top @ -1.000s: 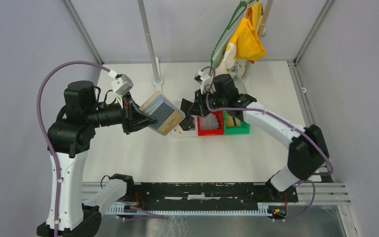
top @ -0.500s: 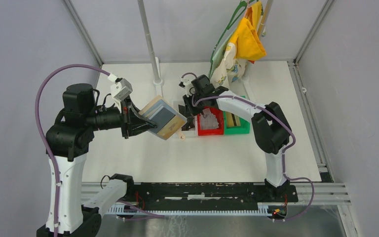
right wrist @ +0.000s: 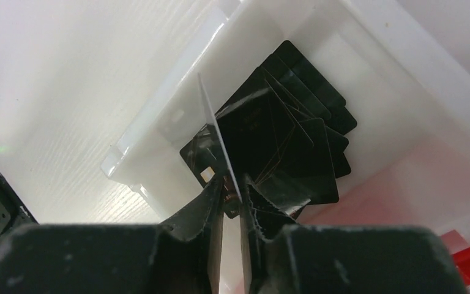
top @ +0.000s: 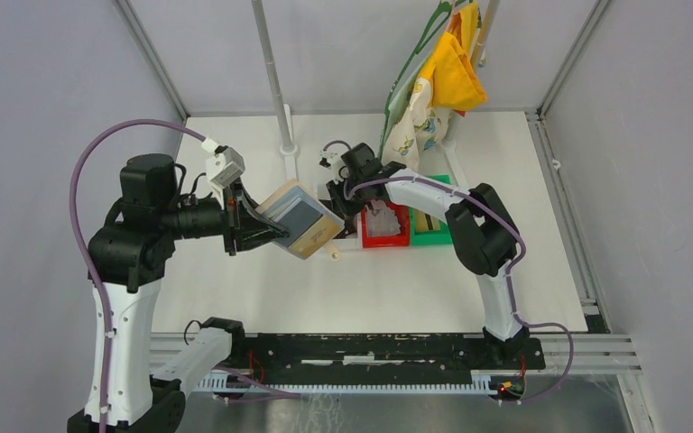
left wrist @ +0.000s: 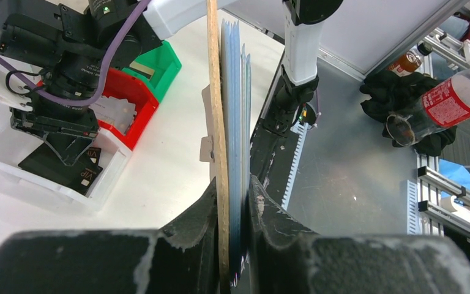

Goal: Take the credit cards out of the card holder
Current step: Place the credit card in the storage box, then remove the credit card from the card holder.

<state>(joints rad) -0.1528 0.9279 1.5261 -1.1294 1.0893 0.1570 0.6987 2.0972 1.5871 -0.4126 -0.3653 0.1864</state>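
Jaws of the left gripper [left wrist: 233, 185] are clamped on the near edge of the card holder [top: 305, 219], which hangs in the air over the white table [top: 370, 298], left of centre and clear of the surface. From above, the holder is tilted, its blue-grey panel facing up inside a tan border. The left wrist view meets it edge-on: a tan cover with thin pale blue leaves packed beside it, standing upright between the two fingers.

Just right of the holder, the right gripper [right wrist: 231, 187] points down into a shallow white tray [left wrist: 113, 162]. A thin card [right wrist: 215, 122] stands on edge between its fingertips, leaning slightly, its lower end down between the jaws. The jaws stand very close together, but whether they pinch the card or have let it loose cannot be told. Under it lies a fanned pile of black cards [right wrist: 300, 141], overlapping on the tray floor.

A red bin [top: 383, 241] sits against the tray's right side with pale pieces inside, and a green bin [top: 433, 238] touches the red one. Yellow and patterned cloths [top: 447, 77] hang at the back of the table, behind the bins.
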